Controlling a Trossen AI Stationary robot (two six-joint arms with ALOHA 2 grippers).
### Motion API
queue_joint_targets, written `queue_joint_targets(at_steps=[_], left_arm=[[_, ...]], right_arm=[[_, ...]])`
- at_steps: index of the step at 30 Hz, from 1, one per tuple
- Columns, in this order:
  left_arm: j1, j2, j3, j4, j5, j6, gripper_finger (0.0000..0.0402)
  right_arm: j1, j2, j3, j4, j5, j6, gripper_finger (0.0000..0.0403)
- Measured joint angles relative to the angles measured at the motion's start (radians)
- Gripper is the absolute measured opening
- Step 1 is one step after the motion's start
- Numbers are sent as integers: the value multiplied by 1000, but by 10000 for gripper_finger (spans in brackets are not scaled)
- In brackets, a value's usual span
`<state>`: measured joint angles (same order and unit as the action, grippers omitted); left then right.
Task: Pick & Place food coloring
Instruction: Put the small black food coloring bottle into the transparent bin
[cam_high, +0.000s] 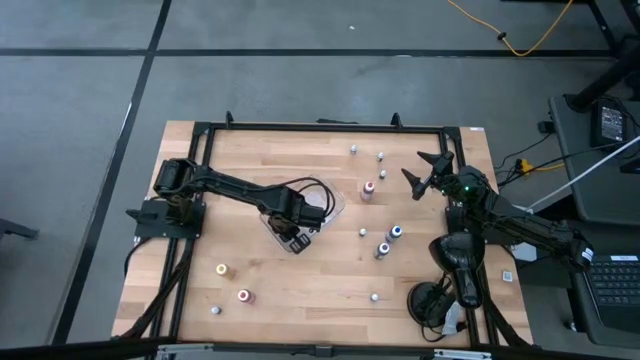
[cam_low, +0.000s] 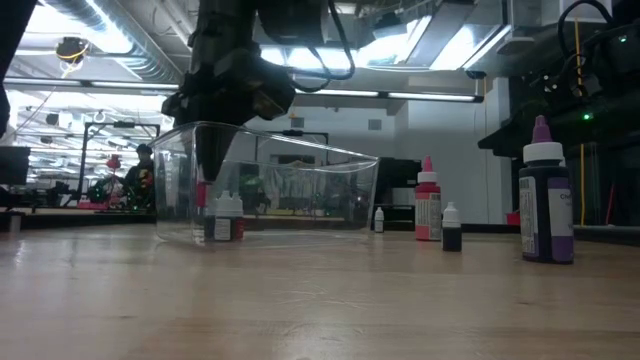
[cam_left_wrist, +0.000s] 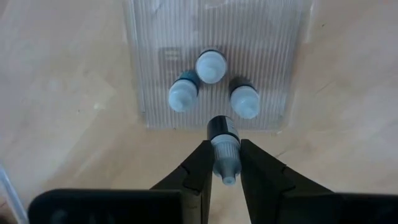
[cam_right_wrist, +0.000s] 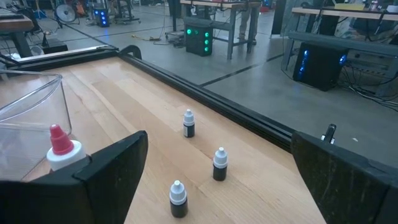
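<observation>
The food coloring is a set of tiny bottles. Three white-capped ones stand on the floor of the clear plastic tray, seen mid-table in the high view as the tray. My left gripper reaches down into the tray and is shut on a dark bottle with a white cap. Loose bottles stand on the table: a red one, a blue one, a yellow one. My right gripper waits open at the table's right side, holding nothing. My left gripper pinches the bottle's white cap between its two fingers, one on each side. The fingers come from above and point down. The bottle is upright with its dark body below the fingertips, beside the three standing bottles. Whether its base touches the tray floor I cannot tell.
Right of the tray stand a red-capped bottle, a small black one and a purple one. Small white-capped bottles stand near the far right rail. A black frame runs along the table's edges.
</observation>
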<state>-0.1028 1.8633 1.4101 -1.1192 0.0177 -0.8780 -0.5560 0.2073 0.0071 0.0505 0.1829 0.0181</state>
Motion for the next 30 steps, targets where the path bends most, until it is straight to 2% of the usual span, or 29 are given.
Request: queue_joint_targets(at_steps=[20,30], left_arm=[[17,49,1,27,13,8,63],[20,52,-47,74,55,1,63]], right_arm=[[0,0,0,0,0,0,394],[0,0,0,0,0,0,394]])
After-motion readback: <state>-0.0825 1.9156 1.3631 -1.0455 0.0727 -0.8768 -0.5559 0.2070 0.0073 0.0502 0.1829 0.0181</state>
